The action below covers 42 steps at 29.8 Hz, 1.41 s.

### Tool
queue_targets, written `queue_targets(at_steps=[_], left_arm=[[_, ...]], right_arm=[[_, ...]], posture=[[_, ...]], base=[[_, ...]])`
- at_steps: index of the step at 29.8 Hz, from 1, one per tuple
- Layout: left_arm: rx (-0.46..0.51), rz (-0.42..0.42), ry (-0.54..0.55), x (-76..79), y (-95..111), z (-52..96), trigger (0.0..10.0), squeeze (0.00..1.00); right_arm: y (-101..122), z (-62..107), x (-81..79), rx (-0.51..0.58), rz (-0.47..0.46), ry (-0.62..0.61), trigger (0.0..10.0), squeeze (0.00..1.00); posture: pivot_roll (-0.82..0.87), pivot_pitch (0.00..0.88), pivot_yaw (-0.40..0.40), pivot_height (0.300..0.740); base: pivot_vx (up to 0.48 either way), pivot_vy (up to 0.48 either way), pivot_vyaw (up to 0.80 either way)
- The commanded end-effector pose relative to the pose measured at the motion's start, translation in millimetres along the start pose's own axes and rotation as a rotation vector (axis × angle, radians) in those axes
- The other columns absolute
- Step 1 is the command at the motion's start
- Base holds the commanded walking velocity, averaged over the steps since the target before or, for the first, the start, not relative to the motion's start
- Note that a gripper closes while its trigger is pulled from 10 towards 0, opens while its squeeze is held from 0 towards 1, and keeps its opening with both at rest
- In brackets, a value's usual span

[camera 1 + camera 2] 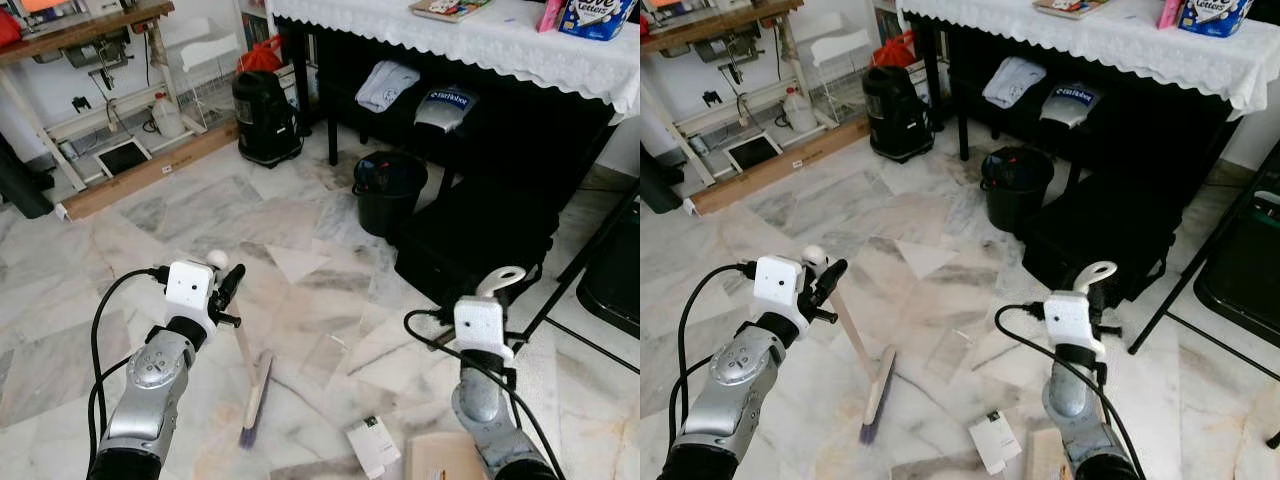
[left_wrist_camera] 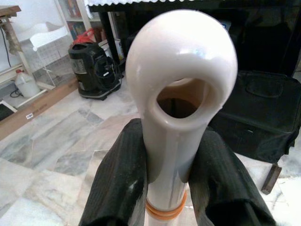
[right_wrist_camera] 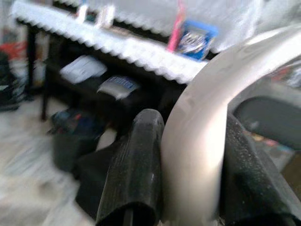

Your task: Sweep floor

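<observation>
While the left hand [image 2: 165,186] is clamped on the white handle top of the broom [image 1: 862,365], its two black fingers [image 2: 117,183] press against either side of the shaft just below the hanging loop. From that hand the broom slants down and forward to the marble floor [image 1: 300,230], where its bristle head rests a little ahead of the hand and toward the right hand's side.

The right hand [image 3: 188,169] is closed on a curved, pale handle [image 1: 499,280] that rises above it; the black fingers [image 3: 134,169] sit on both sides of the curve. What that handle belongs to cannot be told, though a pale tan flat piece [image 1: 440,458] lies on the floor just below this arm. Between the two hands, nearer the right one, a small white card or box [image 1: 372,445] lies flat on the floor.

Beyond the right hand sit a black soft case [image 1: 470,240] and, farther on, a black bucket [image 1: 388,190]. Behind them stands a table [image 1: 500,40] with a white lace-edged cloth. Well ahead of the left hand is a black vacuum cleaner [image 1: 264,117] beside a long wooden board [image 1: 140,172].
</observation>
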<state>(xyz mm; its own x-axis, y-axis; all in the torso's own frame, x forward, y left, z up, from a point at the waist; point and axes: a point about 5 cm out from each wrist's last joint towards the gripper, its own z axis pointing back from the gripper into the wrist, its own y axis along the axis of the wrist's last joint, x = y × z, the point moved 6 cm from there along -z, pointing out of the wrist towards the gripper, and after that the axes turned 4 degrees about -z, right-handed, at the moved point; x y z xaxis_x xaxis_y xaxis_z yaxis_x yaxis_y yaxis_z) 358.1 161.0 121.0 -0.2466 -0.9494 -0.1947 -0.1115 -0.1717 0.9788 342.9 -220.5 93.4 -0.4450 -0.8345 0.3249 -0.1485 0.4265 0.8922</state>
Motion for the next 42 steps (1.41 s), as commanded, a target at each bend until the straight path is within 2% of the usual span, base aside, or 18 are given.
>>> queue_targets(at_steps=[1, 7, 12, 18, 29, 35, 42], left_arm=[[0.059, -0.019, 0.007, -4.9, 17, -2.8, 10.0, 0.00], [0.068, -0.015, 0.002, -2.6, 20, -5.1, 10.0, 0.00], [0.074, -0.013, 0.001, -1.9, 21, -6.0, 10.0, 0.00], [0.078, -0.014, 0.005, -4.1, 22, -6.6, 10.0, 0.00], [0.074, -0.008, 0.003, -2.8, 20, -7.0, 10.0, 0.00], [0.070, -0.006, 0.000, -2.2, 19, -7.2, 10.0, 0.00], [0.067, -0.007, 0.000, -2.4, 18, -7.4, 10.0, 0.00]], right_arm=[[20, -10.4, 10.7, 0.080, -0.006, -0.048, 10.0, 0.00], [43, -18.1, 23.7, 0.151, -0.039, -0.115, 10.0, 0.00], [46, -18.7, 26.4, 0.138, -0.089, -0.149, 10.0, 0.00], [33, -15.8, 30.9, 0.027, -0.221, -0.214, 10.0, 0.00], [21, -16.1, 36.1, -0.066, -0.324, -0.242, 10.0, 0.00], [11, -15.8, 31.9, -0.143, -0.387, -0.231, 10.0, 0.00], [11, -16.0, 27.5, -0.160, -0.416, -0.206, 10.0, 0.00]], posture=[[-0.03, 0.099, 0.095, 0.740], [-0.04, 0.090, 0.091, 0.740], [-0.04, 0.087, 0.087, 0.740], [-0.04, 0.087, 0.081, 0.740], [-0.04, 0.084, 0.073, 0.740], [-0.04, 0.084, 0.073, 0.740], [-0.05, 0.083, 0.073, 0.740]], base=[[0.000, 0.000, 0.00], [0.000, 0.000, 0.00], [0.000, 0.000, 0.00], [0.000, 0.000, 0.00], [0.000, 0.000, 0.00], [0.000, 0.000, 0.00], [0.000, 0.000, 0.00]])
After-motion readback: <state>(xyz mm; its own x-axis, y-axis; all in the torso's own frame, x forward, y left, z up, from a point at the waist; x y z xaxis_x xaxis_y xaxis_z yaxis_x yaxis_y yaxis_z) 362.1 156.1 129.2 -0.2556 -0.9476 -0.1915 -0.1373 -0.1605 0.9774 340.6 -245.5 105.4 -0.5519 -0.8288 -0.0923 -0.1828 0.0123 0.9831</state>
